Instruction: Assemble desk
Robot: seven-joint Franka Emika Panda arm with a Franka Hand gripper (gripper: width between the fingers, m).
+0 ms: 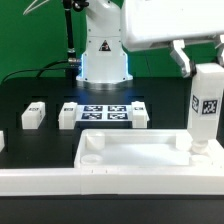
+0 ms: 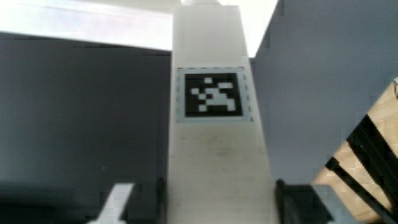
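The gripper (image 2: 206, 203) is pinching an upright leg (image 1: 207, 103), its fingers (image 2: 119, 204) pressing on two opposite sides. The leg's tag (image 2: 215, 95) is facing the wrist camera. The leg is standing near the counter's (image 1: 40, 95) edge at the exterior view's right. Its lower end is meeting the near corner socket (image 1: 200, 149) of the panel (image 1: 140, 152); I cannot tell whether it is seated. The panel is lying flat along the counter's near edge, just behind the rail (image 1: 40, 182). Three loose legs (image 1: 33, 115) are lying mid-counter beside the marker board (image 1: 105, 110): two at the exterior view's left of it, one just at its right.
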